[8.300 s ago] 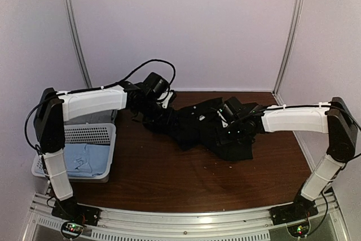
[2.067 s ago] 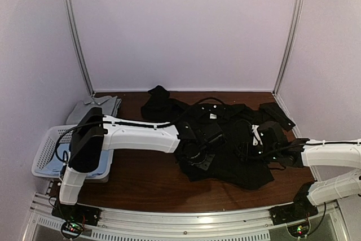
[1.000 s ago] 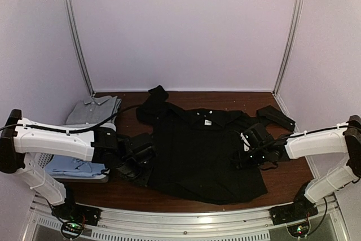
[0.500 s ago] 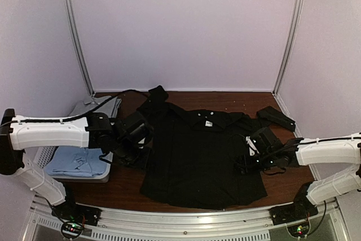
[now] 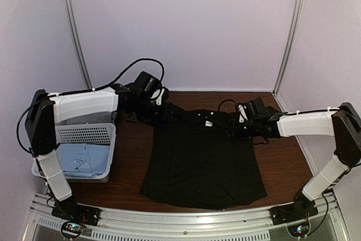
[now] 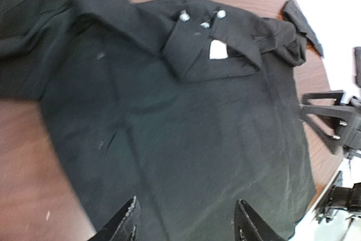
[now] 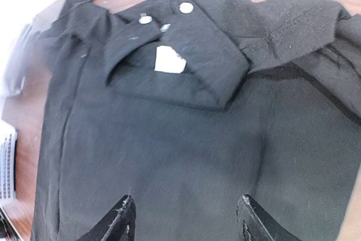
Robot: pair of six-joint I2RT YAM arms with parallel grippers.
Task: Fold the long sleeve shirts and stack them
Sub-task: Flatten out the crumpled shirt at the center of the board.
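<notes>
On the dark, wood-grained table (image 5: 130,167), you had the black long sleeve shirt (image 5: 203,162) spread flat, collar at the far edge and hem towards the arm bases. Its body made a smooth, matte, roughly rectangular panel with only faint creases. The sleeves were bunched in soft ridges up by the shoulders. I judge no fold had been made yet, so you were early in the task: sleeves in, body folded, then stacking.

The white plastic lattice basket (image 5: 84,135) sat at the table's left edge with the light blue shirt (image 5: 83,159) lying in it, flat and neatly folded as far as the top view showed. A grey strip (image 5: 93,118) just behind the basket may have been the greyish shirt, but the left arm hid most of it.

Your left gripper (image 6: 189,227) hovered by the left shoulder and your right gripper (image 7: 183,218) by the right one, each with its fingers apart and nothing between them.

The stiff collar (image 7: 186,55) lay folded open, showing a small white label (image 7: 169,59) and round metallic snaps (image 7: 185,7).
</notes>
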